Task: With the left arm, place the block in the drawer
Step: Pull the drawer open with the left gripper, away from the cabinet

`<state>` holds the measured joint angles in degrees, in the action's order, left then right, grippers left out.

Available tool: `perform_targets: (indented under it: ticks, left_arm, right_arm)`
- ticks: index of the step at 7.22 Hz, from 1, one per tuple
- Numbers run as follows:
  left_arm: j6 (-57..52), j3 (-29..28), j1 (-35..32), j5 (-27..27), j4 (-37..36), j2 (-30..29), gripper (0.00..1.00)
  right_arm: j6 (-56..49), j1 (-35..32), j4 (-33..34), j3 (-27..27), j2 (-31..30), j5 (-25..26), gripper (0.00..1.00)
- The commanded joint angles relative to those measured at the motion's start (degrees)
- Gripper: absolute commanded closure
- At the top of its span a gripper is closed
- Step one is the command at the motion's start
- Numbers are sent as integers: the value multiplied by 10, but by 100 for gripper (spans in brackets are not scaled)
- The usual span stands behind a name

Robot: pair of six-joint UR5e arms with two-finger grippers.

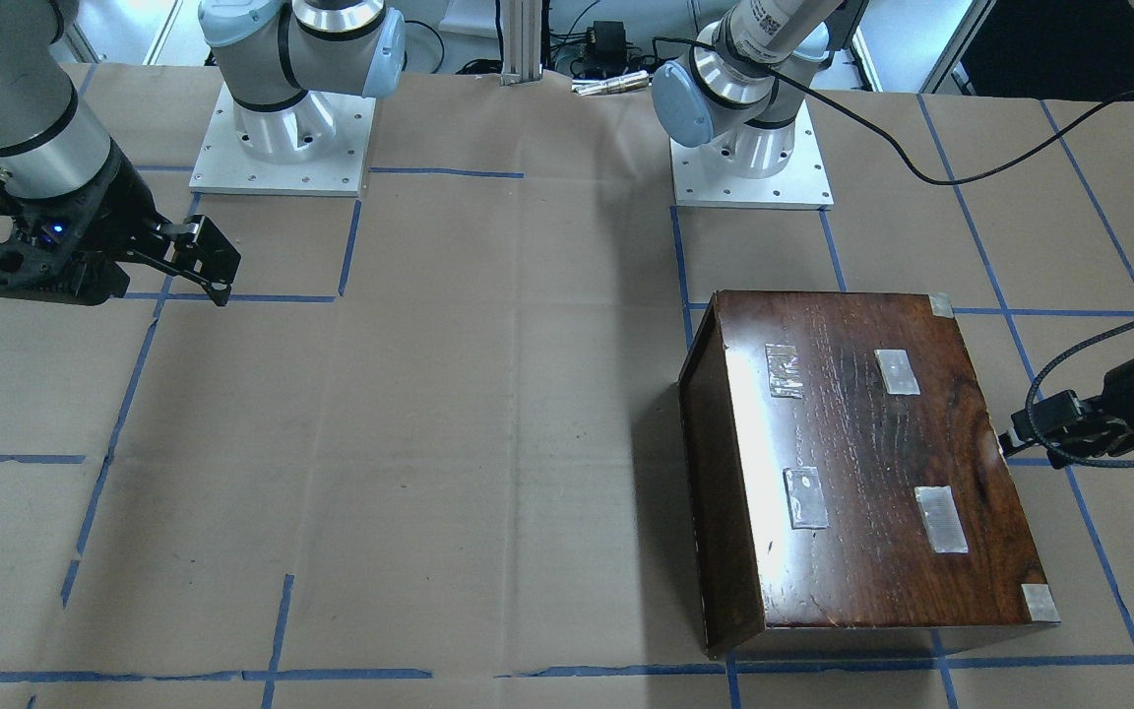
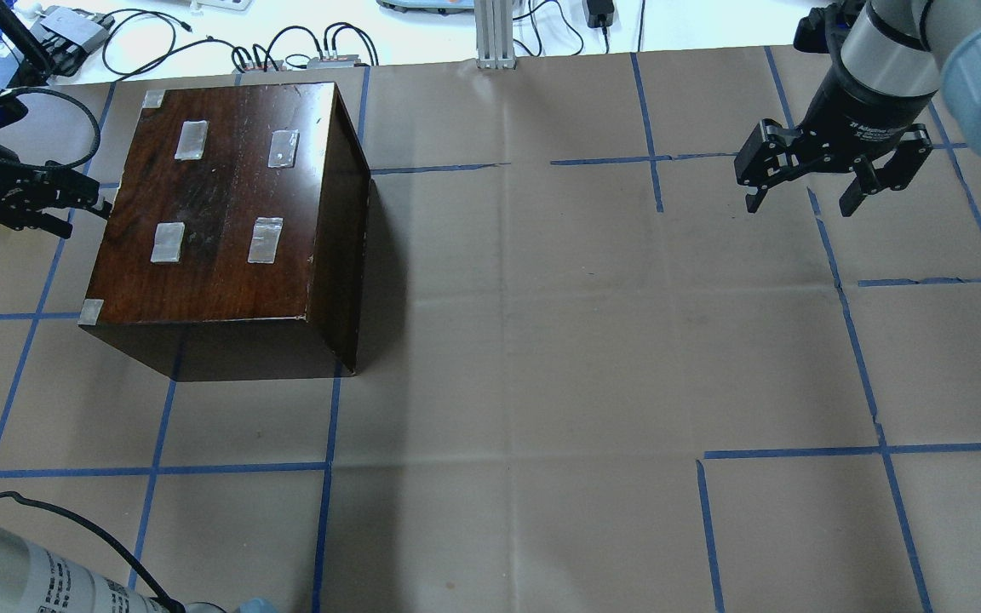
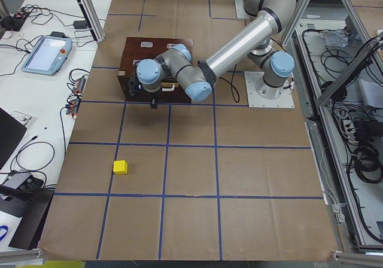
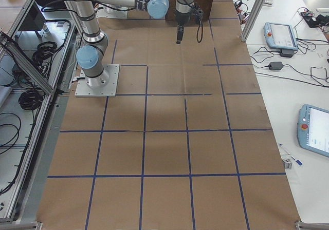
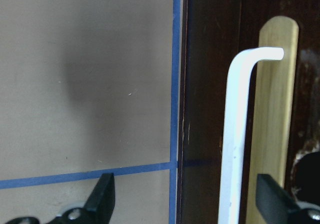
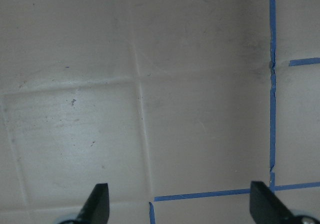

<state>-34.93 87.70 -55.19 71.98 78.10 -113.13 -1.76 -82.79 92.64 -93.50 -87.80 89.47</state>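
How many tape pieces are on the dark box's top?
6 tape pieces: four grouped mid-top, two small ones on the corners beside the left gripper. None seems hidden.

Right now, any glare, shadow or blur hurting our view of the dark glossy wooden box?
Front-facing view: white glare streak on the dark glossy wooden box top, washing out grain beside the tape patches. Overhead: milder sheen; box shadow falls on the brown paper to view-right. Left wrist: the white bent handle is soft, close-range blur. Right wrist: pale hot spot on paper, lower left.
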Motion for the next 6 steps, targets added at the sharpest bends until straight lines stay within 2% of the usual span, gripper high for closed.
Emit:
perform_targets:
  ticks: [1, 6]
  left_arm:
    - [-1, -2, -2, 1, -12, -14, 1]
    - [-1, -4, -3, 2, -19, -23, 1]
  right_arm:
    - [0, 0, 0, 0, 0, 0, 0]
    - [0, 0, 0, 0, 0, 0, 0]
